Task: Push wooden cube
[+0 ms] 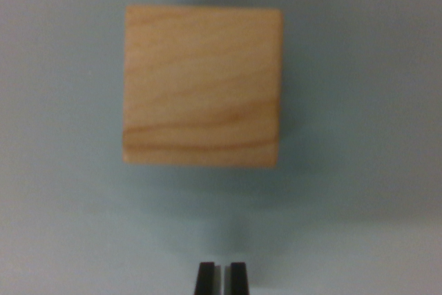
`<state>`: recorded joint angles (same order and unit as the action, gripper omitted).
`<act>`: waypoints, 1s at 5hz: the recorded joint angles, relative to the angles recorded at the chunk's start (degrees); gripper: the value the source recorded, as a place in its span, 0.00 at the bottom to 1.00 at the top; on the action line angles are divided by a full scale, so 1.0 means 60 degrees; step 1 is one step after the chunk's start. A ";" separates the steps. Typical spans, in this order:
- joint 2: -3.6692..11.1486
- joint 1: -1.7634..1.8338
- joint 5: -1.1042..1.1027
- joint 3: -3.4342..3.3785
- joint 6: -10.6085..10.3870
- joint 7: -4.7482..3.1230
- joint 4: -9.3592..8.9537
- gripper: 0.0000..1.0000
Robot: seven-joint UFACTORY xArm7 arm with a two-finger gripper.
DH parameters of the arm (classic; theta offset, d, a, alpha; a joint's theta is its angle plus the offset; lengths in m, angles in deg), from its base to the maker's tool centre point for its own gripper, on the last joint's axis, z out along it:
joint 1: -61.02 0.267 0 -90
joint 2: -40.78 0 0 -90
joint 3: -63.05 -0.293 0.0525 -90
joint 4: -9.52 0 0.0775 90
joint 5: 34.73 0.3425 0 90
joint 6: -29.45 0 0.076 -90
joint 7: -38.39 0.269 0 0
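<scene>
— Where did the wooden cube [202, 86] sit?
— On the pale surface [62, 170], centred, above the hand [221, 278] in the wrist view, clearly apart from it.
— And the hand?
— Nearly closed, fingertips [205, 278] almost together, gripping nothing.

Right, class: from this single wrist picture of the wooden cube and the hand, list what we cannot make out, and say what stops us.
1. Hand: the wrist view's bottom edge cuts it off; only two dark fingertips show, nearly together, apart from the cube.
2. Wooden cube: only the face toward the camera shows; the cube itself hides its other faces.
3. Grain and edges: blurred, out of focus.
4. Surface: its edges lie outside the frame.
</scene>
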<state>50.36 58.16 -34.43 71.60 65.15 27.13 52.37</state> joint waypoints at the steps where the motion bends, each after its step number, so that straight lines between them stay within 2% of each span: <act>1: 0.0227 0.0004 0.0033 -0.0021 0.0118 0.0009 0.0344 1.00; 2: 0.0227 0.0004 0.0033 -0.0021 0.0118 0.0009 0.0344 1.00; 3: 0.0485 0.0008 0.0071 -0.0046 0.0253 0.0019 0.0733 1.00; 4: 0.0485 0.0008 0.0071 -0.0046 0.0253 0.0019 0.0733 1.00; 5: 0.0748 0.0012 0.0109 -0.0070 0.0389 0.0030 0.1131 1.00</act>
<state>54.84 58.23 -33.78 71.18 67.49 27.31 59.15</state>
